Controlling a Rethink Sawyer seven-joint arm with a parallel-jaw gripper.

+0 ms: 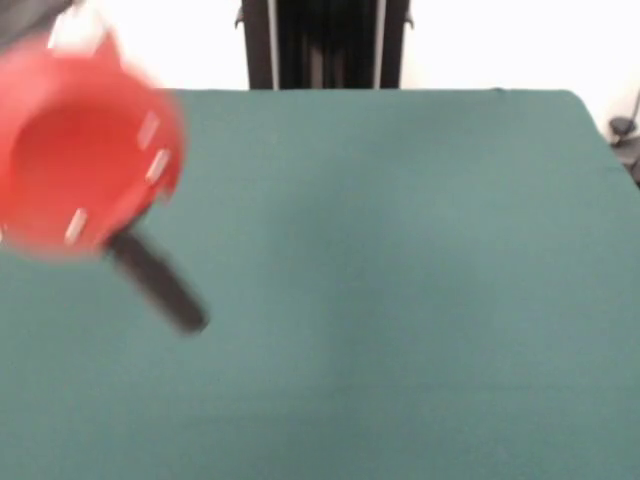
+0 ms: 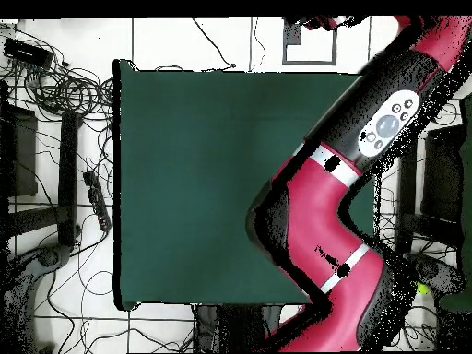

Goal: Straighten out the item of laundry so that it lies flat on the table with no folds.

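The big flat tabletop (image 1: 400, 300) with its dark green felt cover fills most of the front view. From above, the tabletop (image 2: 203, 184) is a large green rectangle on a white tiled floor (image 2: 166, 41). The cloth looks smooth and plain over all the parts that show. The red and black robot arm (image 2: 323, 221) is the next biggest thing. From above it starts at the bottom edge, bends over the right side of the tabletop and then goes up to the top right corner of the picture. It covers that part of the green cloth. In the front view the arm (image 1: 80, 150) is a large, round, blurry red shape at the upper left, very close to the camera. The black pedestal (image 1: 325, 45) stands behind the far edge of the tabletop, in the middle at the top. A grey panel with round buttons (image 2: 389, 122) sits on the upper part of the arm. A dark, blurry bar sticks out under the red shape in the front view, and this looks like the tool (image 1: 155, 280). It is not pinching anything, but it is too blurry, so I cannot tell if it is spread or pressed together. Black cables (image 2: 55, 83) lie in loops on the floor left of the tabletop. The small orange-yellow towel does not show in either view, so I cannot tell where it is.
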